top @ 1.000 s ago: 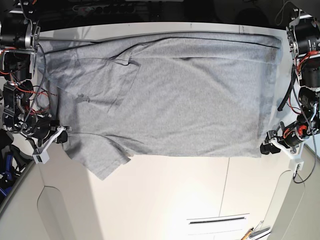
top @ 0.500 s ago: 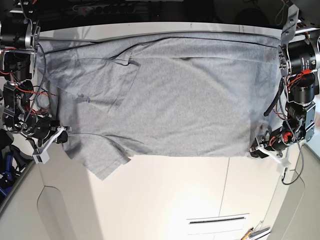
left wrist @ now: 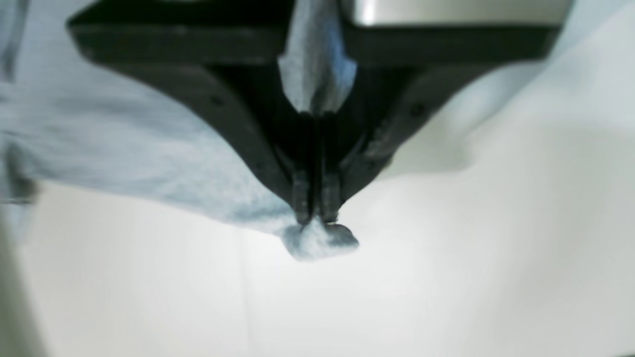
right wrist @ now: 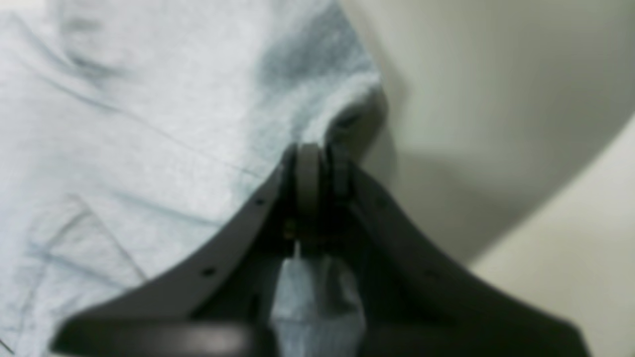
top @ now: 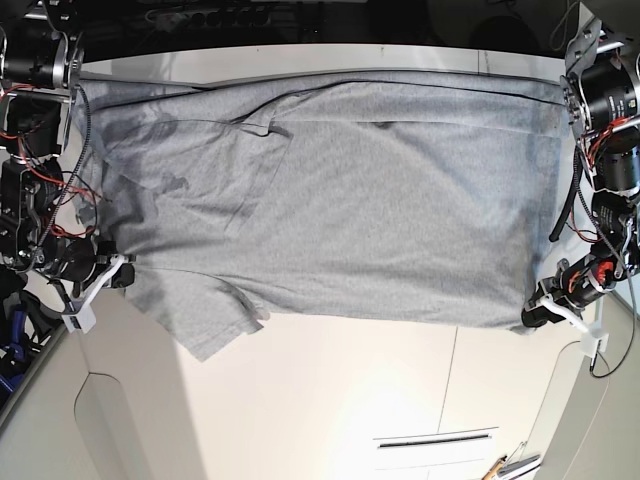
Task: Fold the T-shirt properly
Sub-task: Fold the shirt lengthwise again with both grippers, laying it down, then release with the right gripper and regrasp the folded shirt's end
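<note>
The heather-grey T-shirt [top: 380, 210] lies spread wide across the white table [top: 330, 400], plain side up, with one sleeve [top: 205, 320] hanging toward the front left. My left gripper [top: 535, 318] is shut on the shirt's front right corner. In the left wrist view its fingertips [left wrist: 302, 198] pinch the cloth, and a small tuft [left wrist: 317, 243] pokes out past them. My right gripper [top: 125, 275] is shut on the shirt's left edge near the sleeve. The right wrist view shows the fabric [right wrist: 149, 99] clamped at the closed gripper [right wrist: 317, 153].
Arm bases with red and black cables stand at the left [top: 30, 150] and right [top: 605, 110] table edges. A flat white slotted plate [top: 435, 442] and some pen-like items [top: 510, 465] lie at the front right. A dark gap runs behind the table's far edge.
My left gripper has closed on the shirt's front right corner, then drawn outward to the right. The cloth now lies stretched wider and flatter. The right gripper stays shut on its edge.
</note>
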